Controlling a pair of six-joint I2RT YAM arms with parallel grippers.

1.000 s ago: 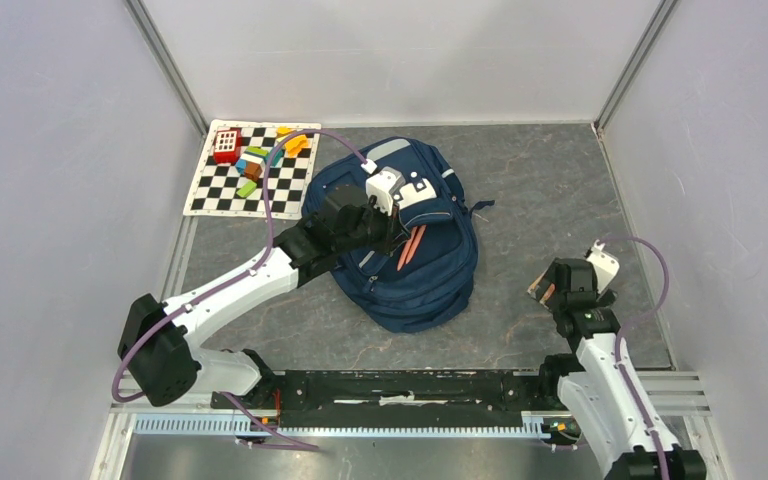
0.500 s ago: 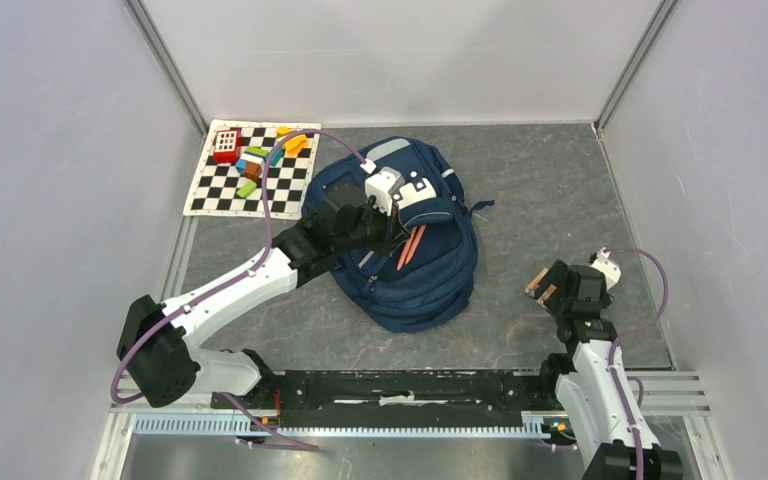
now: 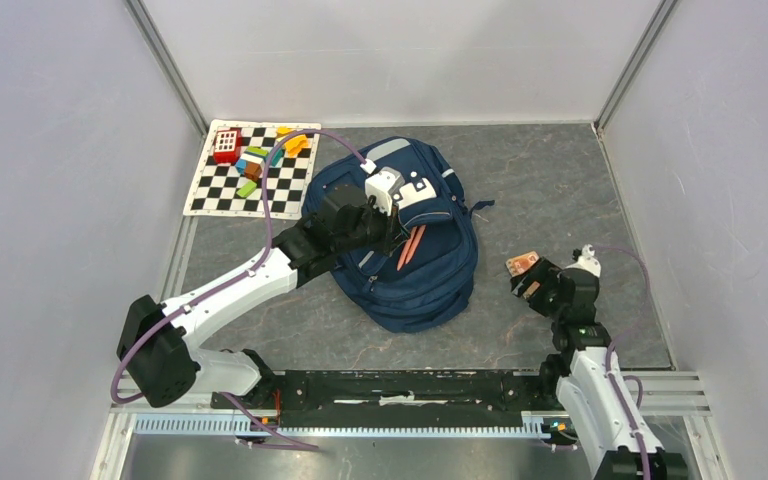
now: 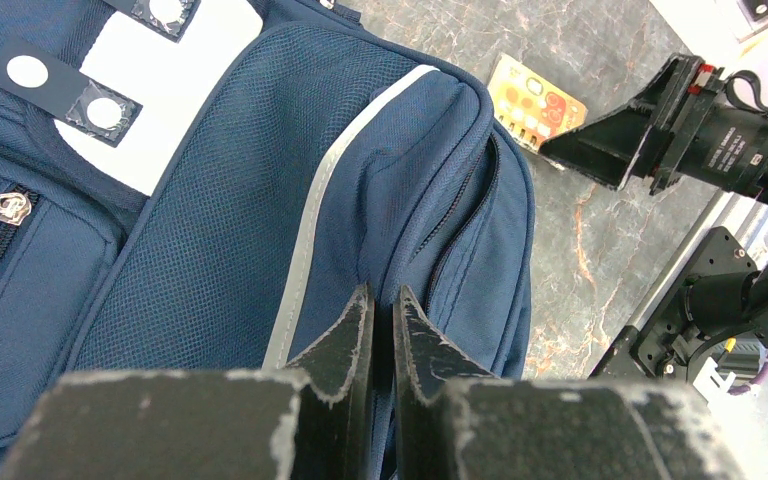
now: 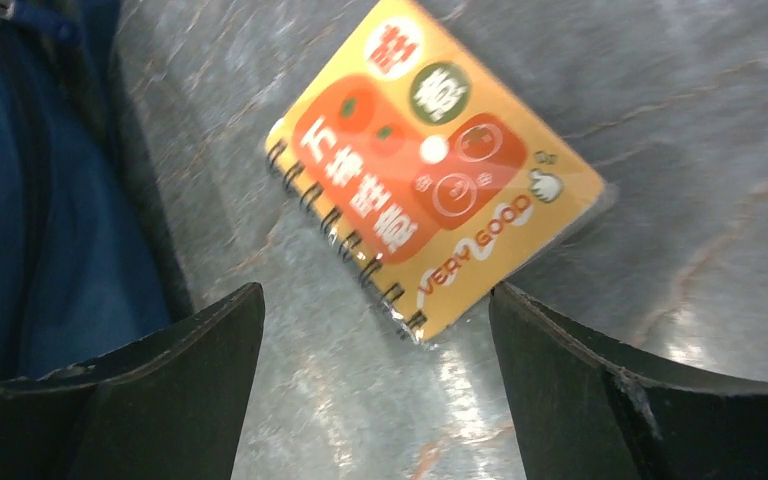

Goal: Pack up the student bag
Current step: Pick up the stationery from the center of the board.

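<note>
left claw [image 4: 382, 296] pinched nearly closed, reaching forward | right claw [image 5: 375, 300] spread wide, tilted downward

student bag [image 4: 210, 230]: matt navy cloth is being shown, its fine mesh weave lying just ahead of the left gripper [image 4: 382, 300].
stripe [image 4: 310, 240]: a smooth grey band is being seen running away from that pincer's tips, sleeker than the mesh beside it.
fingers [image 4: 345, 350]: matt black material is being displayed on the left pincer, its edges rough and whitish.
notebook [image 5: 440, 190]: a glossy orange printed cover is being shown just ahead of the right gripper [image 5: 372, 300].
binding [image 5: 345, 245]: thin dark wire coils are being seen along a cover edge facing that pincer.
table [image 5: 680, 120]: a grey marbled surface, smooth and faintly shiny, is being shown beneath that pincer.
</note>
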